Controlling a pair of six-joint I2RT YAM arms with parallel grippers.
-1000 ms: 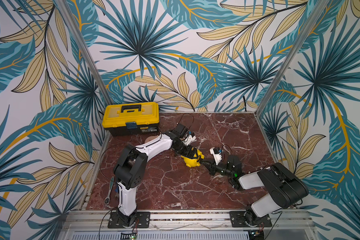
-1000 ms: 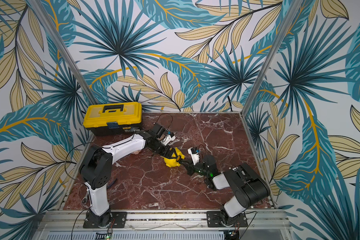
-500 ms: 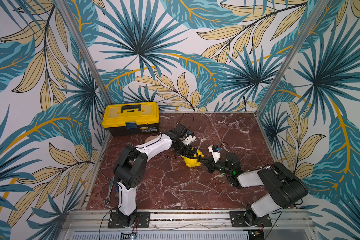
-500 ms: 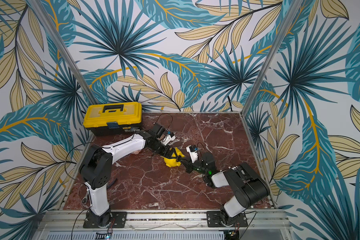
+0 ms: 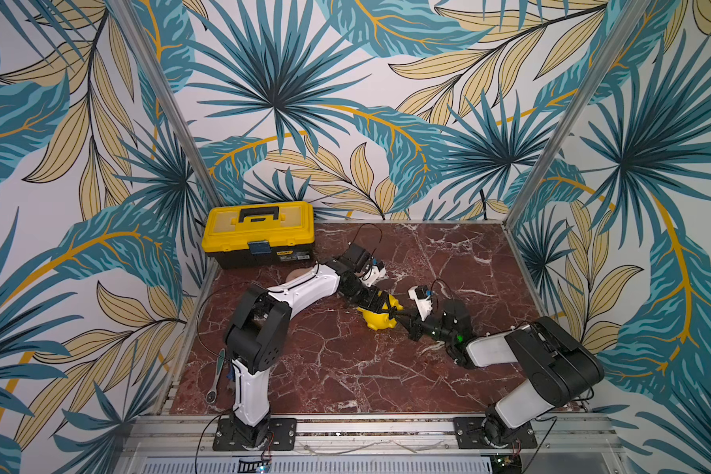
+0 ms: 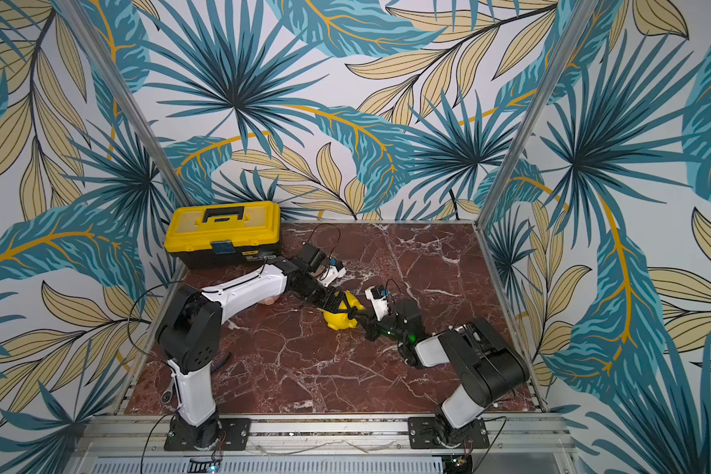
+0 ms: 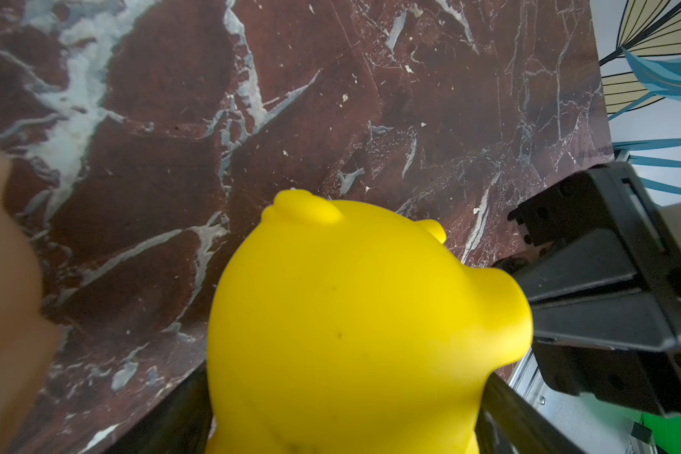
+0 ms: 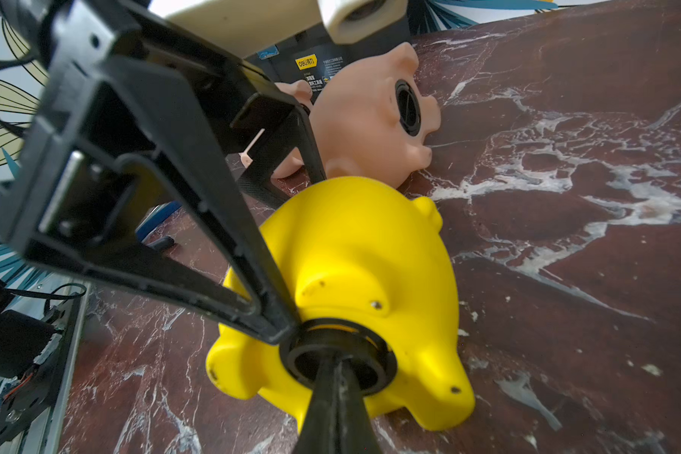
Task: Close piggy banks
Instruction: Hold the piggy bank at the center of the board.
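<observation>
You are on the yellow pig (image 8: pixel 370 255), which looks like the last of the three, though that is a judgement. It lies near the middle of the tabletop (image 5: pixel 345 369) with its belly turned toward your right arm. Your left jaws are closed on its body, one finger on each side, steadying it. Your right jaws are fully shut and their tips are pushed into the centre of the black plug (image 8: pixel 295 346) in the belly hole. The pictures don't show whether they pinch a crossbar there or only press.

The plug is in the opening, but a thin yellow edge shows along one side of its ring. It may not be fully home or locked yet, so finishing that seating is what remains here.

Behind it, the pink pig (image 8: pixel 362 118) lies on its side with a black plug (image 8: pixel 407 108) filling its hole, so it looks closed. The second pink pig (image 8: pixel 295 92) sits farther back, near the toolbox (image 5: pixel 259 234), mostly hidden by your left arm. Its belly is out of sight, so you cannot count it as closed from these views.
</observation>
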